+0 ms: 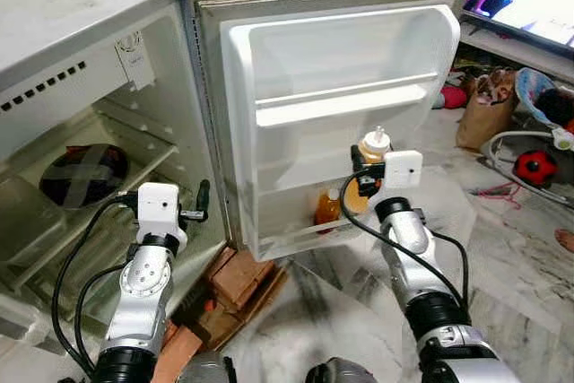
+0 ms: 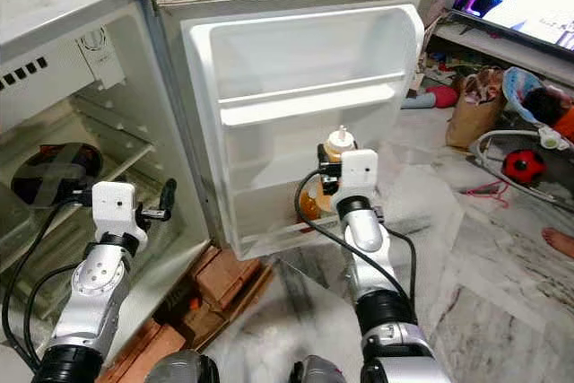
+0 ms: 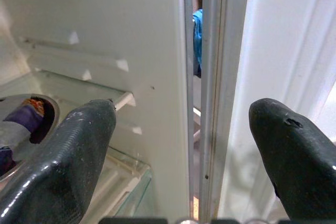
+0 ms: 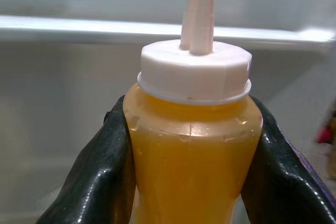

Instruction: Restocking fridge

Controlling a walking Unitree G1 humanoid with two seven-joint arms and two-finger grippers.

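The right pincer (image 1: 363, 170) is clamped on a squeeze bottle (image 4: 193, 129) of yellow-orange sauce, one black finger on each side just under the white cap. It holds the bottle upright in front of the open fridge door (image 1: 341, 87), above the door's bottom shelf (image 1: 296, 232), where an orange bottle (image 1: 326, 207) already stands.

The main risk is a knock. The held bottle hangs close to the orange one, so lowering it straight down could tip that neighbour or leave the new bottle leaning on it. The grip sits high on a soft, rounded body, so the bottle may slip or swing on release. Its base could also catch on the shelf's front rail, and pressing hard might squeeze sauce out of the nozzle.

The left pincer (image 1: 199, 206) is spread wide and holds nothing, near the hinge gap between the cabinet and the door; if the door swings, it could be pinched there.

The held bottle's lower half is partly covered by the wrist and camera block. How much room remains on the bottom shelf is hard to judge. A dark round dish (image 1: 83, 175) lies on an inner shelf; I cannot make out its contents.
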